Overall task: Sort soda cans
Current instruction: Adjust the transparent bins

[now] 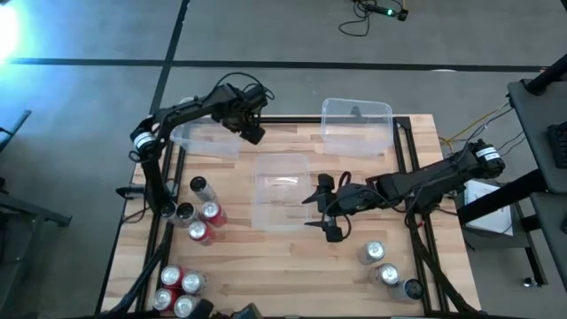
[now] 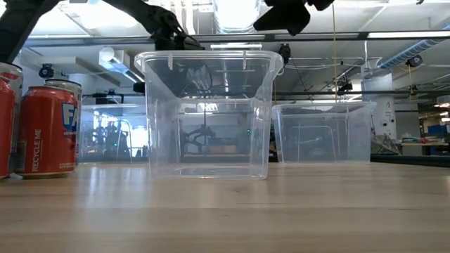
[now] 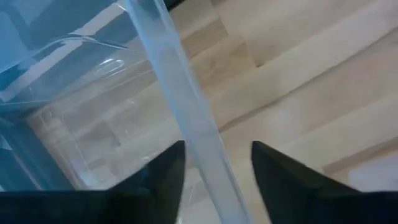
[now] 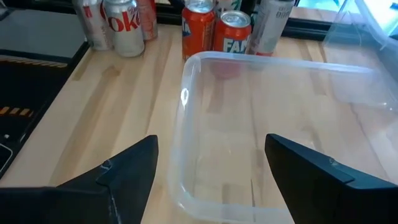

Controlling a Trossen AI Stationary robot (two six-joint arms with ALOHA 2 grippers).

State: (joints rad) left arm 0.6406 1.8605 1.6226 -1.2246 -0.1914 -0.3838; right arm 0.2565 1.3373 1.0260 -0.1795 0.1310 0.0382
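clear plastic bins sit on your wooden surface [image 1: 292,266]: the middle bin [image 1: 282,190] lies at centre. your right gripper [image 1: 324,206] hovers just at its 3 o'clock side, fingers spread apart. your left gripper [image 1: 251,133] sits at 11 o'clock, fingers apart astride the rim of the left bin [image 1: 205,142]. soda cans [image 1: 197,220] cluster at 8 o'clock, more cans [image 1: 381,263] at 4 o'clock.

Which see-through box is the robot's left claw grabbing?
The bin at the table's far left. The left gripper straddles its rim; the far-right bin and the middle bin are not straddled by that gripper.
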